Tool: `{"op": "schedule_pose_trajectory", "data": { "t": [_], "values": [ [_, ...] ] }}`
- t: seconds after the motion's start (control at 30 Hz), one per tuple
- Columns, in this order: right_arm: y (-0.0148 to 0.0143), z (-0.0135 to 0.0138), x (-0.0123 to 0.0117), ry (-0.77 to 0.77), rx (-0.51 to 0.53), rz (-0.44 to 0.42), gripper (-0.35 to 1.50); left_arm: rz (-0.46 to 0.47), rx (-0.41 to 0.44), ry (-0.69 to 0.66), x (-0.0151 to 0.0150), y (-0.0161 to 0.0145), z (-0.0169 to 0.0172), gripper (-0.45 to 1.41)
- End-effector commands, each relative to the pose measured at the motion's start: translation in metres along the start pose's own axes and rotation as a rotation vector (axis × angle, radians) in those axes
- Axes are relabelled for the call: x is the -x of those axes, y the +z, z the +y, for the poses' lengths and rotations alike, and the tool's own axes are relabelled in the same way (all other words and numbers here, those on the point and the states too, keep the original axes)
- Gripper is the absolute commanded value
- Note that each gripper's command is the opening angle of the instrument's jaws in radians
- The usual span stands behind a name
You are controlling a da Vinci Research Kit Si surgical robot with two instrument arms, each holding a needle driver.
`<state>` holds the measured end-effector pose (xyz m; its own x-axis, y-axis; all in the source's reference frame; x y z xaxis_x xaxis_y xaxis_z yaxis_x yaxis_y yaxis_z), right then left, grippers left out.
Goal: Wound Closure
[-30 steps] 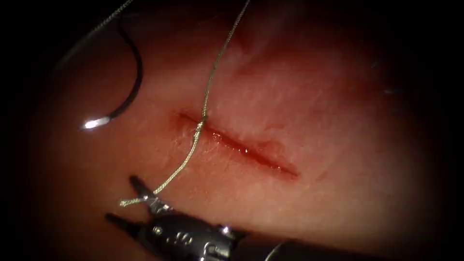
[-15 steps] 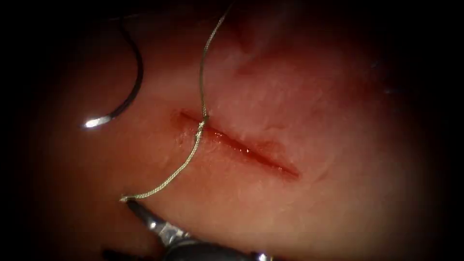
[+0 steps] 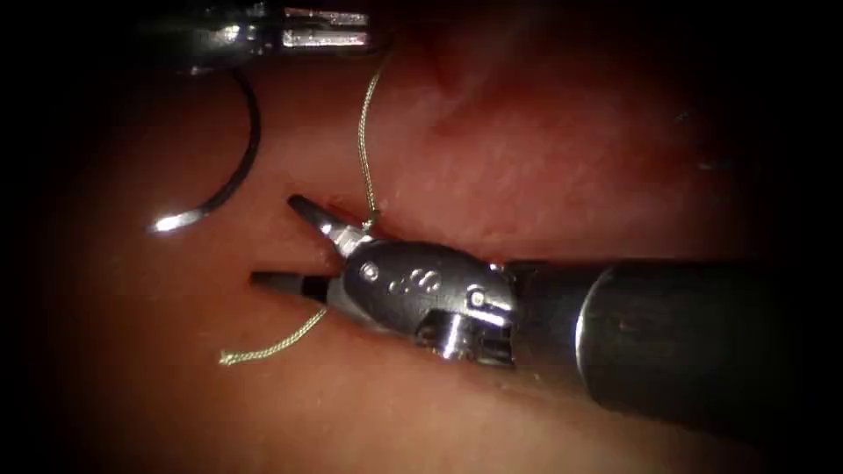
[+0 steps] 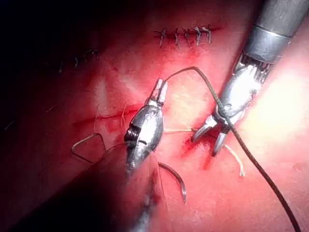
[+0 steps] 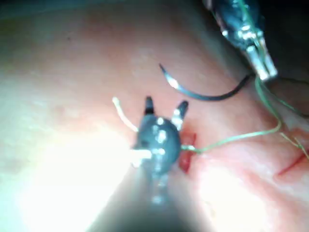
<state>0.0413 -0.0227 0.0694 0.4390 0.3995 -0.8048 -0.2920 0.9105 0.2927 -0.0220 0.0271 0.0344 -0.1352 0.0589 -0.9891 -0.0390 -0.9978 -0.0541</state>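
The right tool (image 3: pixel 283 246) lies low across the tissue (image 3: pixel 615 158), its shaft coming in from the right and covering most of the cut (image 3: pixel 386 230). Its two jaws are spread apart and hold nothing; the upper jaw tip sits at the left end of the cut, just beside the spot where the thread (image 3: pixel 362 140) enters the tissue, and the lower jaw points left over bare tissue. In the right wrist view the same tool (image 5: pixel 166 107) shows its jaws parted, with the short loose tail of thread (image 5: pixel 123 116) beside them.

That tail (image 3: pixel 268 349) comes out from under the right tool and lies slack on the tissue left of the cut, its end free.

Farther back, the thread runs up from the cut to the left tool (image 3: pixel 369 28). The left tool's jaws are clenched on the thread; in the left wrist view they (image 4: pixel 160 91) pinch it near their tips.

The needle (image 3: pixel 230 167) lies loose on the tissue, left of the cut and under the left tool, held by neither tool and not in the tissue. Its point faces down and left.
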Motion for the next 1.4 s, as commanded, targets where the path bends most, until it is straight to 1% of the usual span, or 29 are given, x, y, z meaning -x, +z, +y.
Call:
{"op": "schedule_pose_trajectory", "data": {
  "t": [0.03, 0.07, 0.27, 0.3, 0.4, 0.53, 0.57, 0.67, 0.73, 0.8, 0.83, 0.97, 1.17, 1.23, 1.27, 1.33, 1.4],
  "values": [
    [0.0012, 0.0006, 0.0003, -0.004, 0.001, 0.002, -0.29, 0.003, 0.001, 0.001, 0.0005, 0.0006, -0.0004, -0.45],
    [0.0013, 0.001, 0.0004, -0.005, 0.0, 0.006, -0.35, 0.007, 0.002, -0.003, 0.0004, 0.0005, 0.0001, -0.45],
    [0.0015, 0.0032, 0.0004, -0.002, 0.025, 0.063, -0.35, 0.012, 0.016, -0.02, 0.0008, -0.0002, 0.0033, -0.45],
    [0.0015, 0.004, 0.0005, -0.001, 0.04, 0.086, -0.35, 0.013, 0.02, -0.025, 0.001, -0.0004, 0.0042, -0.45],
    [0.0015, 0.0047, 0.0006, 0.0, 0.05, 0.104, -0.35, 0.013, 0.024, -0.031, 0.0013, -0.0007, 0.005, -0.45],
    [0.0015, 0.0065, 0.0007, 0.018, 0.075, 0.177, -0.35, 0.014, 0.029, -0.042, 0.0018, -0.0013, 0.0066, -0.45],
    [0.0015, 0.0065, 0.0007, 0.018, 0.075, 0.177, -0.35, 0.014, 0.029, -0.042, 0.0018, -0.0013, 0.0066, -0.45],
    [0.0014, 0.0072, 0.0004, 0.071, 0.07, 0.244, -0.35, 0.015, 0.03, -0.052, 0.0023, -0.0014, 0.0076, -0.45],
    [0.0014, 0.0076, 0.0001, 0.083, 0.062, 0.268, -0.35, 0.014, 0.031, -0.051, 0.0026, -0.0014, 0.0083, -0.45],
    [0.0016, 0.0081, 0.0, 0.126, 0.013, 0.321, -0.35, 0.013, 0.035, -0.064, 0.0032, -0.0015, 0.0095, -0.45],
    [0.0016, 0.0081, 0.0, 0.126, 0.013, 0.321, -0.35, 0.013, 0.035, -0.064, 0.0032, -0.0015, 0.0095, -0.45],
    [0.0016, 0.0084, 0.0, 0.171, -0.052, 0.399, -0.35, 0.015, 0.038, -0.068, 0.0038, -0.0018, 0.0102, -0.45],
    [0.0011, 0.0079, -0.0011, 0.166, -0.138, 0.433, -0.35, 0.022, 0.043, -0.074, 0.0055, -0.0024, 0.0099, -0.45],
    [0.001, 0.0076, -0.0014, 0.16, -0.171, 0.446, -0.35, 0.026, 0.039, -0.084, 0.0065, -0.0026, 0.0099, -0.45],
    [0.001, 0.0076, -0.0014, 0.16, -0.171, 0.446, -0.35, 0.026, 0.039, -0.084, 0.0065, -0.0026, 0.0099, -0.45],
    [0.0009, 0.0075, -0.0016, 0.156, -0.199, 0.467, -0.35, 0.023, 0.04, -0.098, 0.0077, -0.0027, 0.01, -0.45],
    [0.0009, 0.0075, -0.0017, 0.154, -0.207, 0.475, -0.35, 0.022, 0.041, -0.099, 0.0082, -0.0027, 0.0101, -0.45]
  ]
}}
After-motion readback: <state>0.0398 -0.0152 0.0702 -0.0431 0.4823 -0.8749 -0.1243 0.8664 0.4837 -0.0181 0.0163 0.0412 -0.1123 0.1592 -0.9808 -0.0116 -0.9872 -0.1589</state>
